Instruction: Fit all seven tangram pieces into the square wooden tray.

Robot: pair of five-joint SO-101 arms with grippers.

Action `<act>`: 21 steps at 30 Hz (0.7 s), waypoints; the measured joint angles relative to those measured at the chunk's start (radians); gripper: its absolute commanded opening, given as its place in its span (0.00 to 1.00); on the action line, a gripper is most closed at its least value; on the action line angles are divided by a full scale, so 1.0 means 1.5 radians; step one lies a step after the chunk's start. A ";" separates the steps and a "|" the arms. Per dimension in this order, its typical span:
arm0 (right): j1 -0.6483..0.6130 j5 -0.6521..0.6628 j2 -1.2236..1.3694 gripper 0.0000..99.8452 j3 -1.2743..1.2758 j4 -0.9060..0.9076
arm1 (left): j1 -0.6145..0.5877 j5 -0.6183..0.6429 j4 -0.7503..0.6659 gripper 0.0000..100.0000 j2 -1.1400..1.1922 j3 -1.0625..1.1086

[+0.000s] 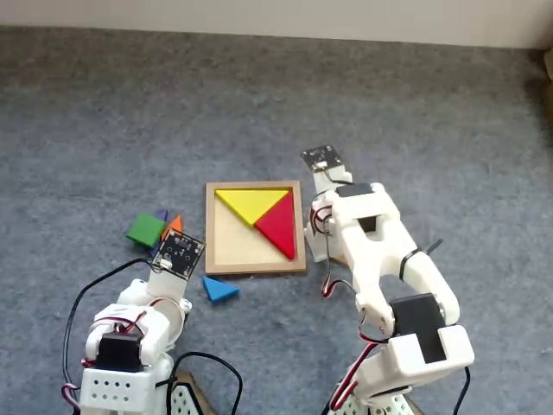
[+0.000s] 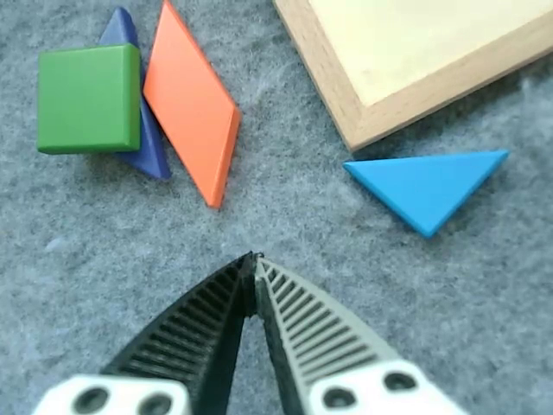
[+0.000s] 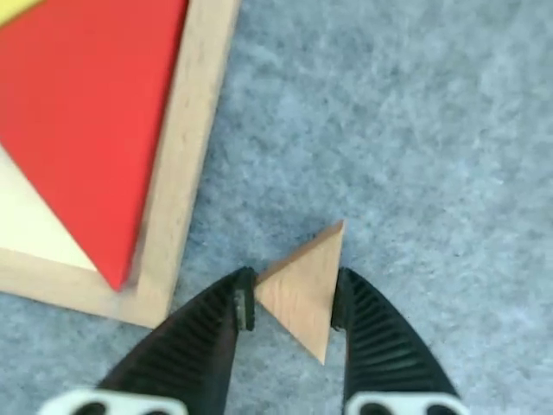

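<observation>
The square wooden tray (image 1: 255, 262) holds a yellow triangle (image 1: 248, 204) and a red triangle (image 1: 278, 226); the rest of its floor is bare. My right gripper (image 3: 290, 298) is shut on a small plain wooden triangle (image 3: 302, 290), just off the tray's right rim (image 3: 177, 173) near the red triangle's tip (image 3: 86, 112). My left gripper (image 2: 253, 261) is shut and empty, low over the carpet. Ahead of it lie an orange parallelogram (image 2: 192, 101), a green square (image 2: 88, 98) atop a dark blue piece (image 2: 147, 143), and a light blue triangle (image 2: 428, 186) by the tray's corner (image 2: 380, 121).
Grey carpet covers the table. The right arm (image 1: 371, 233) stretches along the tray's right side; the left arm (image 1: 138, 333) sits at the near left. The loose pieces cluster left of the tray (image 1: 155, 226), and the light blue triangle (image 1: 219, 288) lies below its near-left corner.
</observation>
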 measured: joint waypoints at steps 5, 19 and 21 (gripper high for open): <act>-0.001 0.000 -0.007 0.11 -0.028 0.068 | 0.000 0.000 0.000 0.01 0.000 0.000; -0.111 -0.123 -0.085 0.11 -0.094 0.157 | 0.000 0.000 0.000 0.01 0.000 0.000; -0.133 -0.151 -0.058 0.11 -0.114 0.157 | 0.000 0.000 0.000 0.01 0.000 0.000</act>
